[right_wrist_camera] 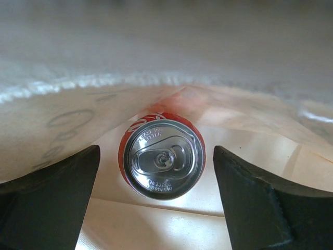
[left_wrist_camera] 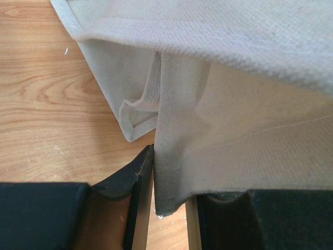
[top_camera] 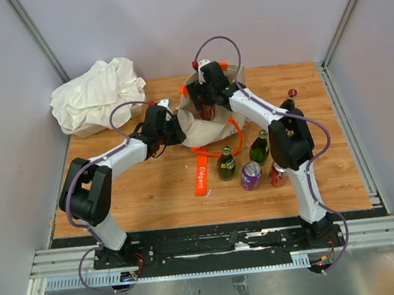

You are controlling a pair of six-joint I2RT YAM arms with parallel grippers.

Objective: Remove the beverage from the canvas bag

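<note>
The beige canvas bag [top_camera: 195, 123] lies on the table with its mouth open upward, its orange handle [top_camera: 236, 130] beside it and its orange strap [top_camera: 203, 172] trailing forward. My left gripper [top_camera: 171, 130] is part open around a fold of the bag's canvas edge [left_wrist_camera: 177, 156], its dark fingers [left_wrist_camera: 130, 177] not yet closed on the cloth. My right gripper [top_camera: 207, 102] reaches into the bag mouth, open. A red beverage can [right_wrist_camera: 163, 156] stands upright inside the bag, between the right fingers [right_wrist_camera: 244, 192] with gaps on both sides. The can shows in the top view [top_camera: 208, 112].
Two green bottles [top_camera: 226, 164] [top_camera: 259, 147], a purple can [top_camera: 251, 175] and a red can [top_camera: 278, 174] stand on the wooden table in front of the bag. A white cloth bundle [top_camera: 95, 95] lies at the back left. Grey walls enclose the table.
</note>
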